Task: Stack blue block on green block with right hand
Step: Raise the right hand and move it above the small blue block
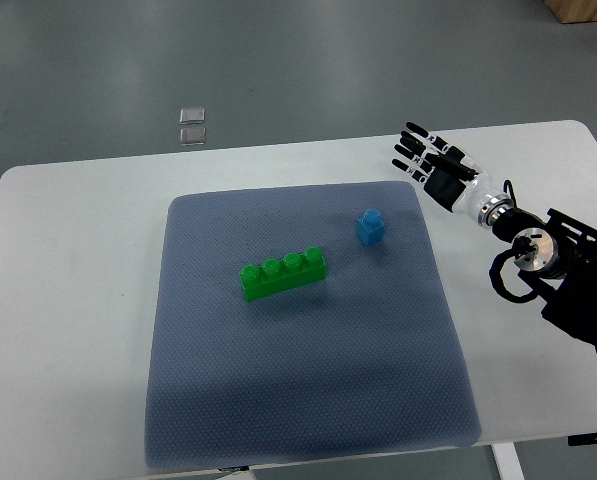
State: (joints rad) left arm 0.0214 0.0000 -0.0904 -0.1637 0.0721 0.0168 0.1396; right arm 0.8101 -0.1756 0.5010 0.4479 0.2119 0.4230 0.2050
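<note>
A white table carries a grey-blue mat that covers most of its middle, and both of the task's pieces lie on that mat. The green block is a long brick with four round studs in a row, lying flat a little left of the mat's centre and turned slightly so that its right end sits farther from the robot than its left end. The blue block is a small single-stud piece, standing upright just beyond and to the right of the green one; the two are near each other but apart, with a strip of bare mat between them. The right hand comes in from the picture's right edge on a black and silver arm and hovers over the table's far right part, just off the mat's upper right corner. Its fingers are spread and extended toward the left, holding nothing, and it is well clear of the blue block (nothing touches either piece). Beyond the table's far edge, on the grey floor, lie two small clear square things, one just behind the other; what they are cannot be made out.
</note>
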